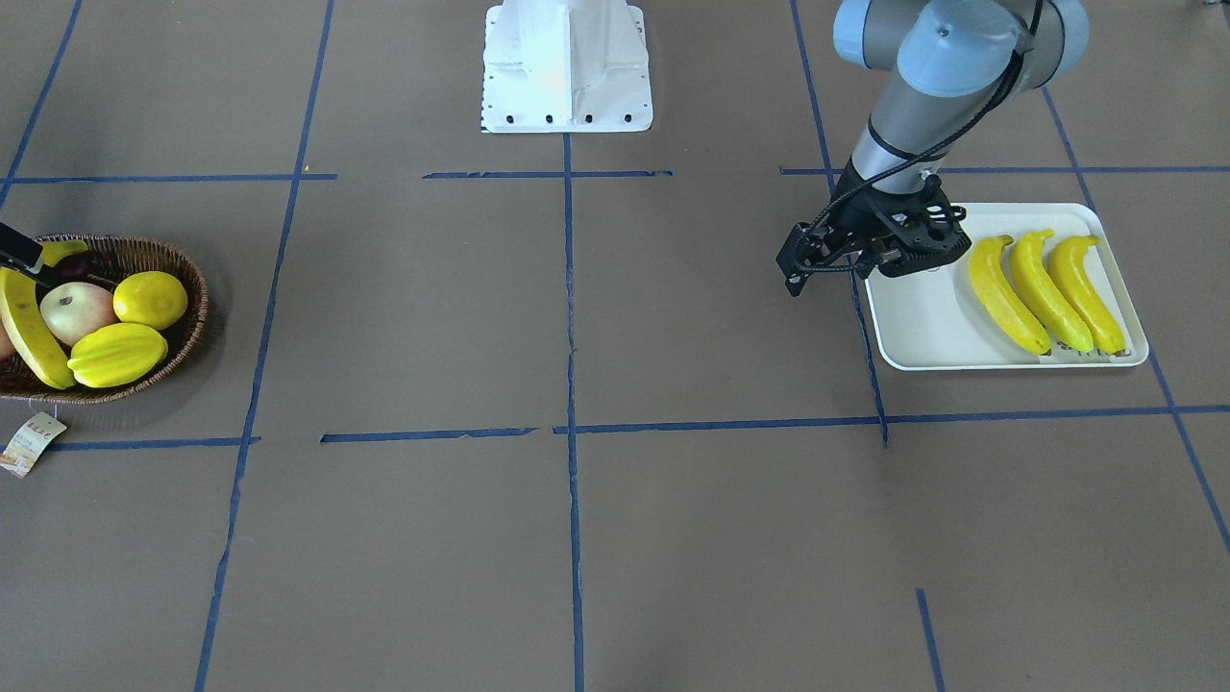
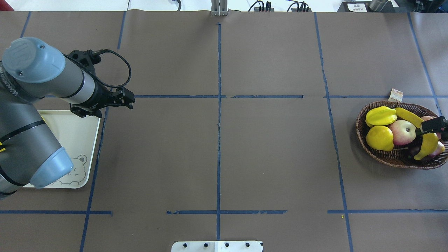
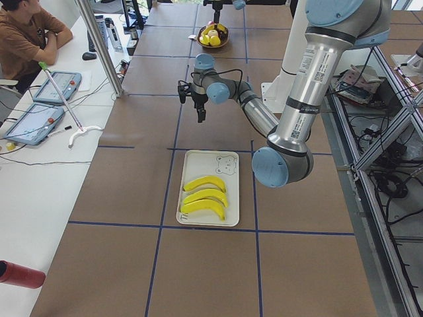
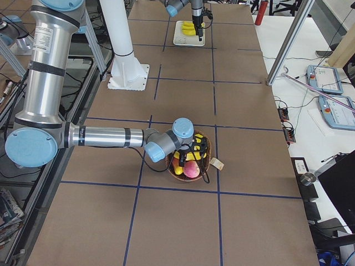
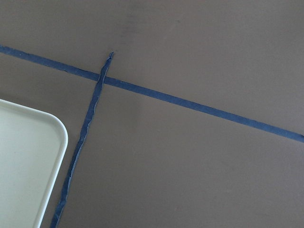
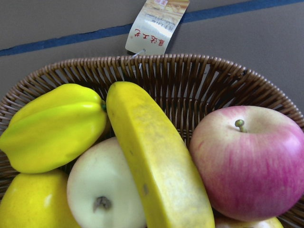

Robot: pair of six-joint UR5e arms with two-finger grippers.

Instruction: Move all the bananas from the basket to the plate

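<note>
At the overhead frame's right edge, the right pincer [image 2: 429, 127] sits across one yellow curved banana [image 2: 427, 145] in the brown wicker basket [image 2: 385, 159]; grip unclear. The left pincer [image 3: 200, 117] hangs beside the off-white tray [image 1: 922, 327] holding three bananas [image 1: 1043, 293], opening unclear.

Four bananas [image 1: 1045, 293] — one starfruit [image 1: 117, 354], one lemon [image 1: 151, 299].
</note>
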